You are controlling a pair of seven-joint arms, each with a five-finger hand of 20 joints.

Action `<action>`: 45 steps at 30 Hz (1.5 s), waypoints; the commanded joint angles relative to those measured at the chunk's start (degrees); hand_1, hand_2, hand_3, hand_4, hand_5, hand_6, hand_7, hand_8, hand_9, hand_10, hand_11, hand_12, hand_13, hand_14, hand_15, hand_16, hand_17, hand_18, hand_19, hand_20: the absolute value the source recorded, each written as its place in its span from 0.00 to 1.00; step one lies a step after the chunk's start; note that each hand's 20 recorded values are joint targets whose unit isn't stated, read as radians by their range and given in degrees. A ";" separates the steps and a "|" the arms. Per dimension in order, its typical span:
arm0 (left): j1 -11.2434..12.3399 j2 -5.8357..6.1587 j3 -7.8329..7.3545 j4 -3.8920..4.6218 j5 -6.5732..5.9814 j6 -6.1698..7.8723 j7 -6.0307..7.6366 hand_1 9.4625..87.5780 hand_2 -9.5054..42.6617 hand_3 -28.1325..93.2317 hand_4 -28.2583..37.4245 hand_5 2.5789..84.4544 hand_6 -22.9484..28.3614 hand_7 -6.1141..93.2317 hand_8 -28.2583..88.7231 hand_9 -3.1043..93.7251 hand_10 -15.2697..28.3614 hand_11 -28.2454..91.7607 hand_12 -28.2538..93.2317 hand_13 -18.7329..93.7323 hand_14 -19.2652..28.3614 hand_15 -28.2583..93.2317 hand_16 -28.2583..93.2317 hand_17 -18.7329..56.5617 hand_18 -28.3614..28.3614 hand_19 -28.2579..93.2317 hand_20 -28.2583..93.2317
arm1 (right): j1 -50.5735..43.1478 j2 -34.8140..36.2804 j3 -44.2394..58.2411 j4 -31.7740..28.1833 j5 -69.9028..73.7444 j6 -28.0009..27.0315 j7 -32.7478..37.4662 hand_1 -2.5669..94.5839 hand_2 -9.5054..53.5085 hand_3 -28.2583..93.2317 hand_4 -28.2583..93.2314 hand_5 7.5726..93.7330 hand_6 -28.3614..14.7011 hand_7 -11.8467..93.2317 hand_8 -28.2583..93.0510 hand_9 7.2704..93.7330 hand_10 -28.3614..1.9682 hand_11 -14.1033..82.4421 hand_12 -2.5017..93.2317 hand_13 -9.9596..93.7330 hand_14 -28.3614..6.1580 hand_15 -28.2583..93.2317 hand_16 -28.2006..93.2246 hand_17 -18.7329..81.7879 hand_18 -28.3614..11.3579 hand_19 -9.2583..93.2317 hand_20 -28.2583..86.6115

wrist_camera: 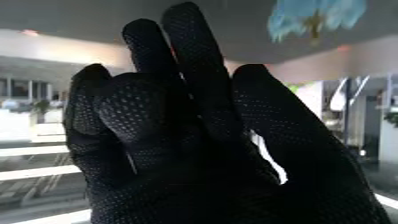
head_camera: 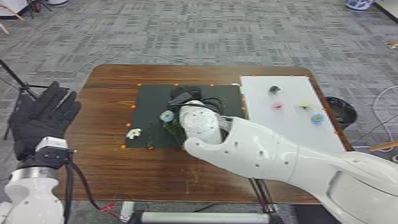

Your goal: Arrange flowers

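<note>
Flower (head_camera: pixel 167 116) near loosely bent right hand (head_camera: pixel 186 94).

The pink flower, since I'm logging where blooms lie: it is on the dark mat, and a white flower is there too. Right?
No, the pink flower lies on the white board, as the head view shows. A white flower is on the dark mat.

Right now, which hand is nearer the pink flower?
Right. The right hand is over the dark mat, left of the pink flower; the left hand is farther left, off the table.
</note>
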State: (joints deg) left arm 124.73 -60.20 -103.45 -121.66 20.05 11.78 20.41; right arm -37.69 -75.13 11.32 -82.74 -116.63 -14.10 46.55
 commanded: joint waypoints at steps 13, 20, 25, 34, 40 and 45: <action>0.87 -0.12 0.34 -0.09 0.29 -0.04 -0.42 0.16 0.55 0.81 0.00 0.51 0.64 0.16 0.18 0.37 0.70 0.40 0.32 0.39 0.74 0.45 0.20 0.16 0.77 0.54 0.32 | -1.17 1.84 1.01 -1.84 0.86 2.35 -10.44 0.29 0.58 0.86 0.15 0.71 0.54 0.22 0.16 0.59 0.38 0.25 0.18 0.69 0.38 0.84 0.48 0.46 0.09 0.84 0.57; 0.52 0.37 0.51 0.02 0.27 0.01 -0.51 0.16 0.55 0.82 0.00 0.51 0.64 0.16 0.18 0.38 0.70 0.41 0.32 0.39 0.74 0.46 0.20 0.16 0.77 0.54 0.32 | -2.17 1.45 3.01 -1.94 2.78 -0.24 -13.90 0.29 0.56 0.87 0.15 0.71 0.53 0.22 0.16 0.58 0.40 0.25 0.17 0.69 0.38 0.84 0.47 0.46 0.10 0.84 0.58; 0.31 0.44 0.66 0.12 0.28 -0.30 -0.69 0.17 0.55 0.82 0.00 0.51 0.64 0.16 0.18 0.38 0.71 0.41 0.32 0.39 0.74 0.46 0.20 0.16 0.77 0.54 0.32 | -2.83 0.80 4.16 -1.56 3.54 -2.20 -14.01 0.29 0.55 0.88 0.14 0.66 0.54 0.20 0.15 0.56 0.42 0.24 0.17 0.68 0.39 0.84 0.47 0.45 0.11 0.83 0.58; -0.08 0.73 0.91 0.18 0.20 0.01 -0.63 0.17 0.55 0.82 0.00 0.51 0.64 0.16 0.18 0.38 0.71 0.41 0.32 0.39 0.74 0.46 0.20 0.16 0.78 0.54 0.32 | -2.67 0.19 4.81 -0.81 4.44 -2.45 -14.14 0.29 0.54 0.89 0.13 0.52 0.55 0.19 0.15 0.51 0.42 0.23 0.16 0.68 0.38 0.84 0.47 0.46 0.10 0.83 0.59; 0.02 0.29 0.88 0.18 0.35 0.06 -0.78 0.17 0.55 0.82 0.00 0.51 0.64 0.16 0.18 0.38 0.71 0.41 0.32 0.39 0.74 0.46 0.20 0.16 0.78 0.54 0.32 | -2.96 0.27 4.70 -0.68 3.50 -2.00 -12.83 0.29 0.54 0.89 0.13 0.49 0.56 0.19 0.15 0.49 0.41 0.23 0.15 0.68 0.38 0.84 0.47 0.46 0.09 0.83 0.59; 0.43 -0.08 0.79 0.24 0.82 -0.39 -1.34 0.17 0.55 0.82 0.00 0.51 0.64 0.16 0.18 0.38 0.71 0.41 0.32 0.39 0.74 0.46 0.20 0.16 0.78 0.54 0.32 | -2.99 1.12 5.06 0.29 3.17 -0.36 -12.36 0.30 0.50 0.87 0.12 0.48 0.55 0.19 0.15 0.47 0.40 0.23 0.14 0.68 0.38 0.84 0.46 0.46 0.10 0.83 0.57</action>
State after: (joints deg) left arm 124.47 -59.65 -102.71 -121.54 20.13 11.78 19.98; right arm -40.88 -74.50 15.42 -83.71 -112.32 -16.59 33.09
